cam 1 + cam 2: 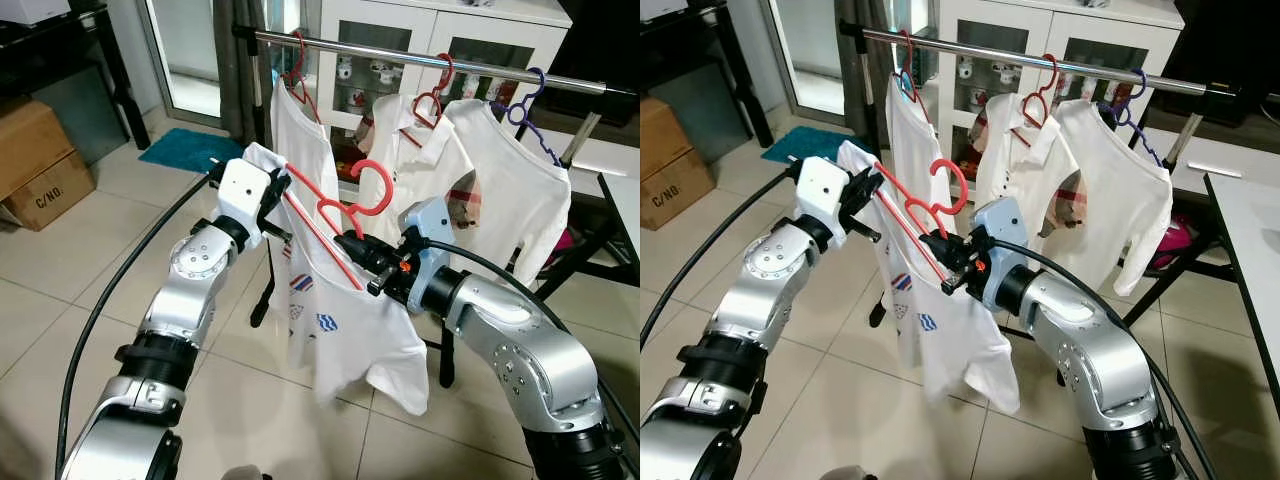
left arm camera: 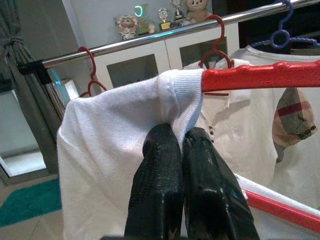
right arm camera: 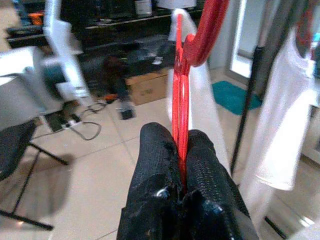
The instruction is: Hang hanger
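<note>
Red plastic, the hanger point(image 1: 335, 215) sits between my arms below the rail point(image 1: 420, 62), its hook up and free, so I judge it ready to lift on. My right end effector point(image 1: 352, 250) is clamped on its frame; my left end effector point(image 2: 182, 150) pinches the white shirt point(image 1: 345, 320) at its shoulder.

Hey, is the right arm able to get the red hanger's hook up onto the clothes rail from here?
Probably yes. The right gripper is shut on the red hanger, whose hook points up below a bare stretch of rail between hung shirts, with nothing in between.
</note>
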`<state>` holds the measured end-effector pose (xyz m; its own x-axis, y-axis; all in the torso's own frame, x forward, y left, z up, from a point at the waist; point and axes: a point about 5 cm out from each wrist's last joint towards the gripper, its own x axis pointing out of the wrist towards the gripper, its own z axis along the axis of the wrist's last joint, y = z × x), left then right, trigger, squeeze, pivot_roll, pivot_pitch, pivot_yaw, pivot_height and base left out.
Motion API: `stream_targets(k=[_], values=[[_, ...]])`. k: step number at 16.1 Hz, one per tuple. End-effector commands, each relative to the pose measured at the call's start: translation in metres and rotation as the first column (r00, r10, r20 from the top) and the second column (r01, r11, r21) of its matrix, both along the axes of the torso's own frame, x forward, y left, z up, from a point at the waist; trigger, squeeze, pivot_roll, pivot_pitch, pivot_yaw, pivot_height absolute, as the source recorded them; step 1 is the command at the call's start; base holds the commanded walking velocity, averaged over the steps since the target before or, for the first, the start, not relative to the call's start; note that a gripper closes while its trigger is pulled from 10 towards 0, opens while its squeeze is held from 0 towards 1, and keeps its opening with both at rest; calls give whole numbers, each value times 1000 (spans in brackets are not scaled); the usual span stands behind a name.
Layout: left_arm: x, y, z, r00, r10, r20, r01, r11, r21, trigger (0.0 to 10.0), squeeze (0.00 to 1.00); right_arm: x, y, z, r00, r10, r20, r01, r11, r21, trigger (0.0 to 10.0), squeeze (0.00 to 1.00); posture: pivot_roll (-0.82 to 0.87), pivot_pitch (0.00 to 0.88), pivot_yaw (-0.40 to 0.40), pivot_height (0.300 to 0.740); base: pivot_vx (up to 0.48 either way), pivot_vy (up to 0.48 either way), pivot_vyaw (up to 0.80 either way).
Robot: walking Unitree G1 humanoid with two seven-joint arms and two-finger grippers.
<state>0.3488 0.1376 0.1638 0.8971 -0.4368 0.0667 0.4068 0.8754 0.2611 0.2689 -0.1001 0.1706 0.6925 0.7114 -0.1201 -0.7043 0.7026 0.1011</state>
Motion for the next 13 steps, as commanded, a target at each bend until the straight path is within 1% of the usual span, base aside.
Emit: stream_targets(k=[1, 4, 5, 7, 9, 10, 11, 12, 13], values=[[-4, 4, 3, 1000, -10, -3, 10, 1000, -8, 0, 0, 7, -8, 4, 998, -62, 19, 62, 998, -22, 0, 0, -24, 0, -30, 740, 0, 0, 0], [-15, 10, 14, 997, -78, 11, 78, 997, -12, 0, 0, 15, -18, -1, 988, -154, 31, 156, 983, -100, 0, 0, -21, 0, -32, 740, 0, 0, 0], [-17, 12, 18, 995, -102, 13, 102, 995, -14, 0, 0, 16, -20, -3, 986, -165, 36, 168, 978, -121, 0, 0, -21, 0, -32, 740, 0, 0, 0], [-18, 23, 23, 995, -104, 8, 104, 994, 21, 0, 0, 16, -23, -5, 986, -161, 49, 167, 971, -169, 0, 0, -18, 0, -34, 740, 0, 0, 0], [-15, 37, 32, 999, -42, 23, 41, 999, 30, 0, 0, 14, -24, -7, 991, -120, 56, 129, 970, -207, 0, 0, -19, 0, -35, 740, 0, 0, 0], [-12, 45, 36, 999, 18, 35, -19, 999, 28, 0, 0, 11, -23, -7, 996, -61, 65, 74, 971, -227, 0, 0, -19, 0, -35, 740, 0, 0, 0], [-7, 62, 44, 988, 149, 49, -151, 987, 46, 0, 0, -2, -20, -7, 993, 100, 63, -80, 962, -262, 0, 0, -18, 0, -34, 740, 0, 0, 0], [-3, 73, 49, 972, 228, 63, -231, 972, 49, 0, 0, -10, -20, -8, 983, 179, 43, -162, 952, -260, 0, 0, -18, 0, -34, 740, 0, 0, 0], [-1, 82, 53, 957, 279, 74, -283, 958, 45, 0, 0, -17, -21, -8, 972, 233, 21, -221, 942, -253, 0, 0, -18, 0, -33, 740, 0, 0, 0]])
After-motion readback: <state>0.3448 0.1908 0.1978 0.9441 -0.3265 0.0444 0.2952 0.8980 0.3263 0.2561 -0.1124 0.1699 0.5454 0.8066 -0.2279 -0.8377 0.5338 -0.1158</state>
